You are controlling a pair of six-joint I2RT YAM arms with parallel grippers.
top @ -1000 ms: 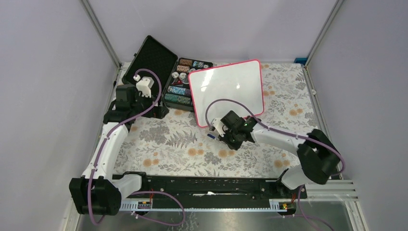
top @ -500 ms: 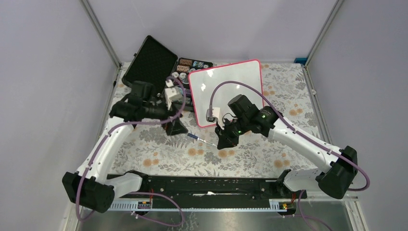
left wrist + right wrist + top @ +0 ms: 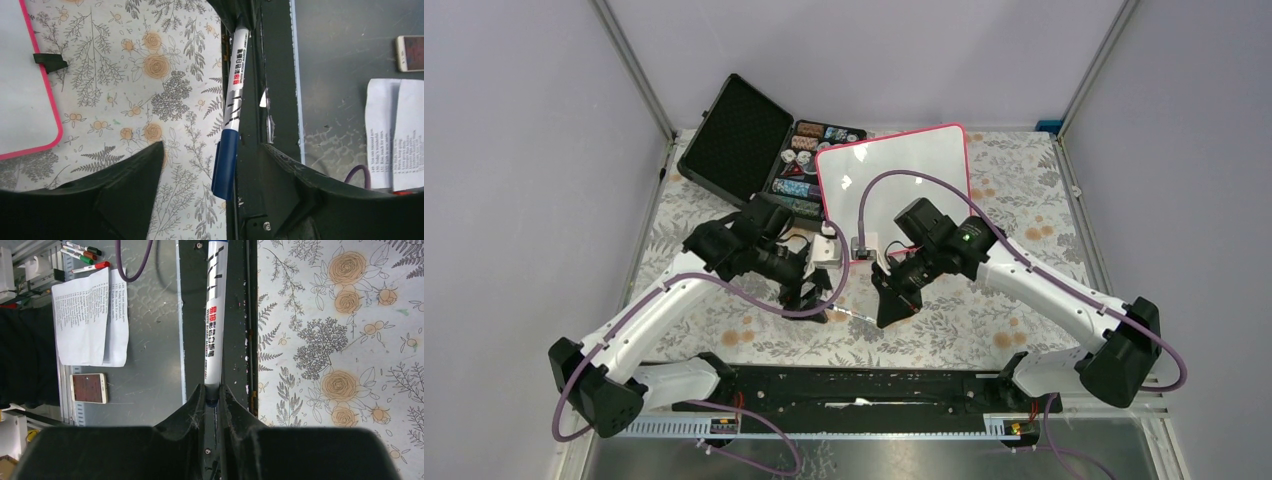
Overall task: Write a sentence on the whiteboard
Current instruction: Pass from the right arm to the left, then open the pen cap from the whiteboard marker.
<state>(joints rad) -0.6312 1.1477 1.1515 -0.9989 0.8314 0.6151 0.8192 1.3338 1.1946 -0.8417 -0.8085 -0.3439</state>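
The floral-clothed table (image 3: 1034, 200) carries the whiteboard (image 3: 919, 165) and, just beside it, an open chip case (image 3: 736, 140)

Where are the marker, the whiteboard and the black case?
marker (image 3: 235, 75): left wrist view, on its white barrel.
whiteboard (image 3: 899, 158): top external view, on its bare white face.
black case (image 3: 734, 135): top external view, on its open lid.

The whiteboard (image 3: 919, 165) is lying face up toward the far side of the flowered desk (image 3: 1024, 200), turned slightly askew. Its glossy white surface is showing no writing, only soft glare, and a rounded pink-red frame is running around it. Its left edge is sitting just beside the open black case (image 3: 744, 130). In the left wrist view, one small black foot (image 3: 50, 60) is sticking out from its frame.
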